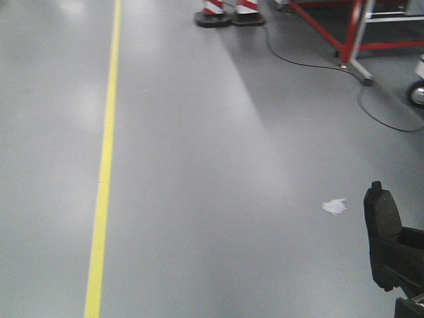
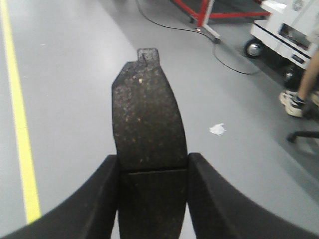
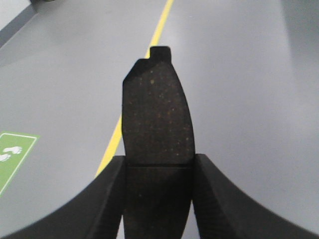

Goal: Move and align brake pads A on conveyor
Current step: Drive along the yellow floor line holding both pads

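Grey factory floor (image 1: 199, 165) fills every view, crossed by a yellow painted line (image 1: 105, 165) and, in the right wrist view, a green marking with white footprints (image 3: 12, 154) at the left edge. No conveyor appears in any picture.

My left gripper (image 2: 152, 194) is closed on a brake pad (image 2: 147, 114): the two black fingers press against its long edges on either side, and the pad juts forward from between them, well clear of the floor below. Its face is dark, rough and speckled with pale flecks, its sides curve gently, a thin groove crosses it level with the fingertips, and a small notched tab caps the far end.

My right gripper (image 3: 158, 194) clamps a second brake pad (image 3: 157, 114) in the same way, fingers tight on both long edges, the pad pointing out above the yellow line. This one looks darker and smoother, with faint coloured specks, a groove at finger level and a square tab on its tip.

In the front-facing view one gripper with its pad rises at the lower right edge; which arm it is, I cannot tell. Near it on the floor lies a scrap of white paper (image 1: 334, 207). Farther back stand a red metal frame (image 1: 351, 30), a black cable (image 1: 298, 63) and red-and-white striped posts (image 1: 228, 10). A person's shoe (image 2: 290, 102) shows at the right of the left wrist view, beside a white cart (image 2: 286, 30).
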Tool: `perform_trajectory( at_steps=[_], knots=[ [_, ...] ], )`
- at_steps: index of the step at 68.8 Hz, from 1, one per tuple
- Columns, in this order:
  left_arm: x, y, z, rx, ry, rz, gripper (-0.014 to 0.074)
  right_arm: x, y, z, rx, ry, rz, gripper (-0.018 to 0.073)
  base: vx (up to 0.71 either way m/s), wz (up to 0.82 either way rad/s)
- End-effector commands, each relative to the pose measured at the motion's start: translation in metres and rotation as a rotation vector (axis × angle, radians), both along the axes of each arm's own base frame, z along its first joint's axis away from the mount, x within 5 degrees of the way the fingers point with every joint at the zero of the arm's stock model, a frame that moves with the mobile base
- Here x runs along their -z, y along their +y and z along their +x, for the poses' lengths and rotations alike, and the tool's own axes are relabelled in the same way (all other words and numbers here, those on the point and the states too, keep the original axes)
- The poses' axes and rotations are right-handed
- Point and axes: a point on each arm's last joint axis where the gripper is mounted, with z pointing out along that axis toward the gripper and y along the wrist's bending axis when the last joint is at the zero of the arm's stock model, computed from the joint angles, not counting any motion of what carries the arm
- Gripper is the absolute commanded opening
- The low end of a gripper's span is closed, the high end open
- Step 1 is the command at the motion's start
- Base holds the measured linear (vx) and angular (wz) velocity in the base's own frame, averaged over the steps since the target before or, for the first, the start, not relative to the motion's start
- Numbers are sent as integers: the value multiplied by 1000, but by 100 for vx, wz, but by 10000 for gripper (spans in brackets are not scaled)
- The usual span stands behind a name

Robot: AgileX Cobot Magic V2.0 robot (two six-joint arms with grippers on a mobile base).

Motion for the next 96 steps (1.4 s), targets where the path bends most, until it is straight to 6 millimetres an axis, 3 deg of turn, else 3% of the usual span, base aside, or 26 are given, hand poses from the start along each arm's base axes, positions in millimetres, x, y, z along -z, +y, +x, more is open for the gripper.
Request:
perform_trajectory(
  at_steps=[1,41,96],
  knots=[
    [-17,-2,2,15,-111,-41,146,-17,2,3,-10,-111,38,-10,15,55],
    [-17,-2,2,15,-111,-41,146,-17,2,3,-10,-112,39,-10,19,39],
    [-17,-2,2,15,-110,-40,146,-17,2,3,-10,-111,39,-10,43,-6]
  ],
)
